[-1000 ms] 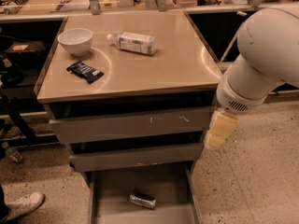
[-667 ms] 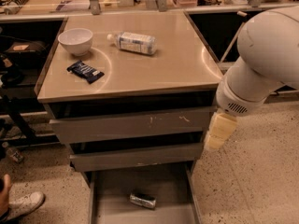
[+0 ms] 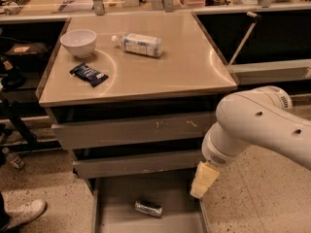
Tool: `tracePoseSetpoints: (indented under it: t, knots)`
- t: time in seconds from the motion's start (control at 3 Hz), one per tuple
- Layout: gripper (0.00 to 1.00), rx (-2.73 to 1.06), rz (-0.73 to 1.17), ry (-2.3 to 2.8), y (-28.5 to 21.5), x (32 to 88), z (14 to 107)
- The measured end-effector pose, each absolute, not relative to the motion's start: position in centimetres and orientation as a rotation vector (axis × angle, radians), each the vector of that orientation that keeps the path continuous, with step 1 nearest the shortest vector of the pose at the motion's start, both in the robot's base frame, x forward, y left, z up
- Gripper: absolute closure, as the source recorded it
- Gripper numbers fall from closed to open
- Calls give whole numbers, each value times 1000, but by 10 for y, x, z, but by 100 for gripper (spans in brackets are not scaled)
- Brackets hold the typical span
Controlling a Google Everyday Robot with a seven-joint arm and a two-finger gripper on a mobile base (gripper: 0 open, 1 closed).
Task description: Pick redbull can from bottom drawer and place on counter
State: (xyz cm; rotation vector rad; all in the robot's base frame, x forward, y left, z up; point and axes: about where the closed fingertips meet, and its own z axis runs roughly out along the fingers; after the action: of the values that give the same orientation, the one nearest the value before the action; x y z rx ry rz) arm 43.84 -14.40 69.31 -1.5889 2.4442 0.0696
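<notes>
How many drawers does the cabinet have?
3: top drawer and middle drawer under the counter, bottom drawer pulled out, holding the redbull can. The gripper hangs above its right wall.

redbull can (image 3: 148,208) lies in open bottom drawer (image 3: 114,216) w/ end effector (image 3: 203,179) above its right wall, below counter (image 3: 184,67) lvl.

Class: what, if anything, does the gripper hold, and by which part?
Nothing is held. The gripper hangs above the right side of the bottom drawer, apart from the redbull can, which lies on its side on the drawer floor.
</notes>
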Motion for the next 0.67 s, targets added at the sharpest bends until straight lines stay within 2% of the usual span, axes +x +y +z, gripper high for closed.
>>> tracePoseSetpoints:
  t: [0.33, 0.67]
  knots:
    - [0, -1589, 70, 2444, -144, 438, 693]
    - [0, -1561, 166, 2521, -137, 422, 635]
